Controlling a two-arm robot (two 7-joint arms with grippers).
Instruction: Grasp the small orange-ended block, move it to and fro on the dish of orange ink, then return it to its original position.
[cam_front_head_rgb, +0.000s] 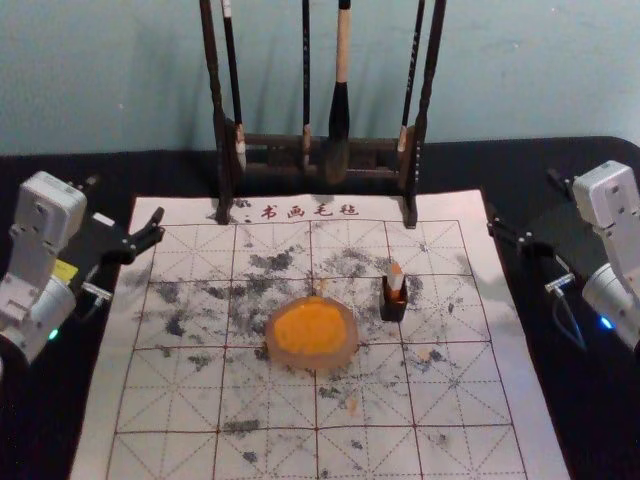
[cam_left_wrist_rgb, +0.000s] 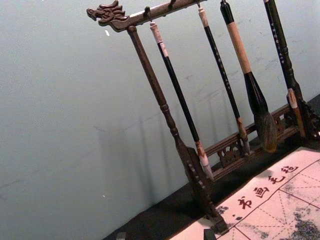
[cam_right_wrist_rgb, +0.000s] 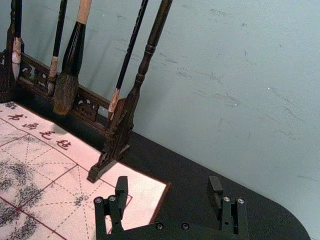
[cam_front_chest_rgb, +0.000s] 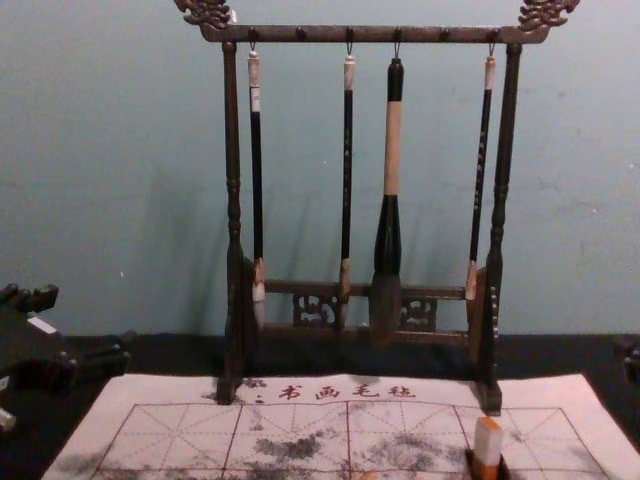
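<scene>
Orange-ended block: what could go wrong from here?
The block stands in a small dark holder, so lifting it might drag or tip the holder. Rubbing too hard could shove the ink dish across the mat. Orange ink might also drip between dish and holder.

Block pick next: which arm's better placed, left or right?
Right, likely. The block stands in its black holder, right of the ink dish, nearer the open, empty right gripper; the left gripper is out past the dish's left.
</scene>
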